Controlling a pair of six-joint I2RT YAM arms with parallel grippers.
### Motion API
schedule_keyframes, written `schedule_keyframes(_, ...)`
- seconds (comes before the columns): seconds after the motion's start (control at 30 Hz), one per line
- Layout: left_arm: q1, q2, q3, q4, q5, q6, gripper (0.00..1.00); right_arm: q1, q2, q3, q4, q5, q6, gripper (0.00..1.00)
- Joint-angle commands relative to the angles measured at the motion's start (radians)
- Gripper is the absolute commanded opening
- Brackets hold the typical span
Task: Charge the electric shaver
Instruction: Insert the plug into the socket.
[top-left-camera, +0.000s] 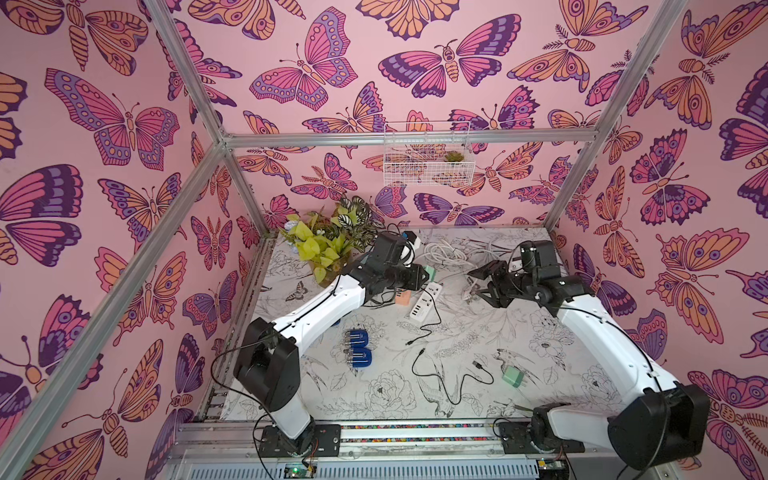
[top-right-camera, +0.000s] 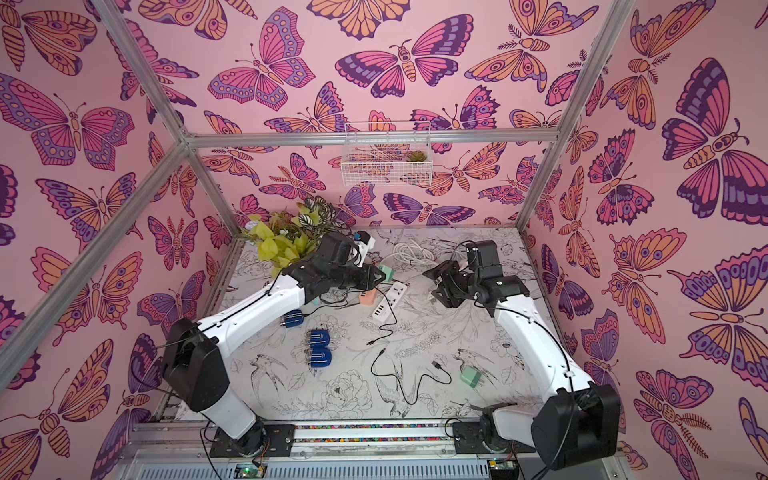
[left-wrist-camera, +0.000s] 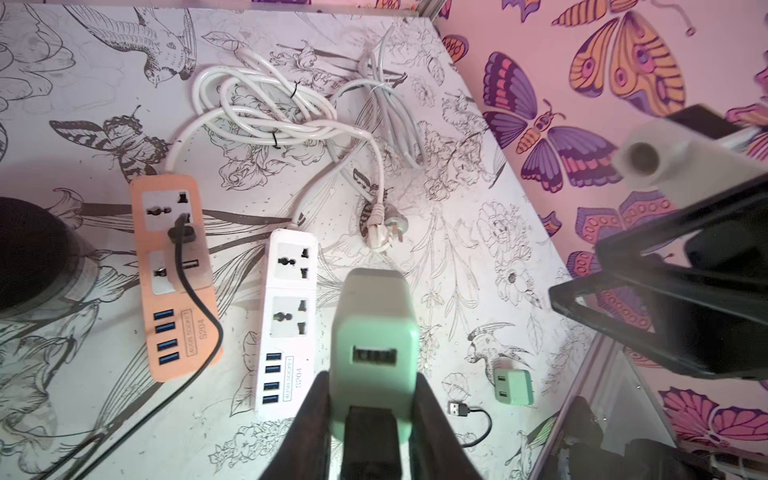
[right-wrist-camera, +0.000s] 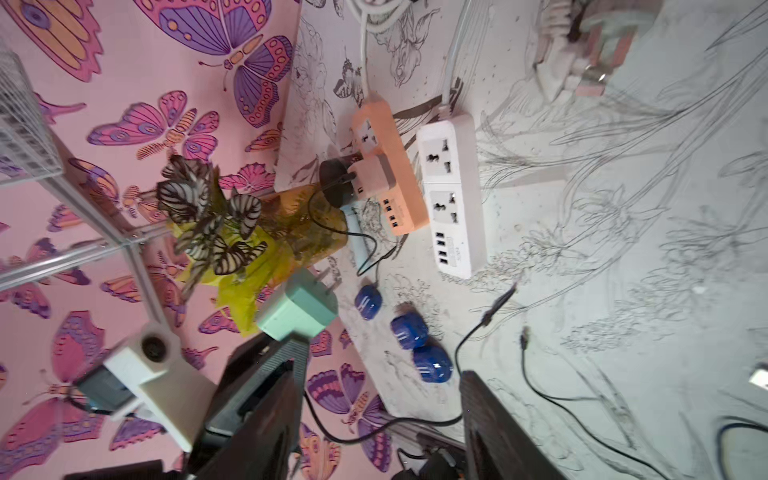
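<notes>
Mostly plastic, mostly matt.
Smooth matt plastic: mint charger (left-wrist-camera: 374, 332), orange power strip (left-wrist-camera: 199, 332); white power strip (left-wrist-camera: 286, 286) slightly glossier. Brushed metal frame rail (top-left-camera: 311, 140); white-coated wire basket (top-left-camera: 428, 172).

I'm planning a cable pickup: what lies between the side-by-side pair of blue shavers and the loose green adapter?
A loose black USB cable, both plugs free, snakes across that stretch, in both top views.

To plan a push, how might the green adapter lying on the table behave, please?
The loose green adapter looks boxy and flat-sided, so it should slide, not roll. Small and rigid, it seems light and may spin.
</notes>
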Motion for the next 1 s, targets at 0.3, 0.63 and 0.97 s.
schedule_keyframes(0.3,0.006,0.349,0.349,-0.355,0.041,0.124,0.0,0.006,0.016,-0.011,-0.14,-0.04,-0.439,0.59)
schedule_keyframes(0.63,-0.006,0.514,0.505,-0.396,-0.006,0.142,0.0,0.007,-0.059,-0.144,0.078,-0.062,-0.418,0.56)
schedule_keyframes(0.97,-0.039,0.618,0.652,-0.463,-0.09,0.178,0.0,0.007,-0.058,-0.127,0.036,-0.064,-0.4,0.55)
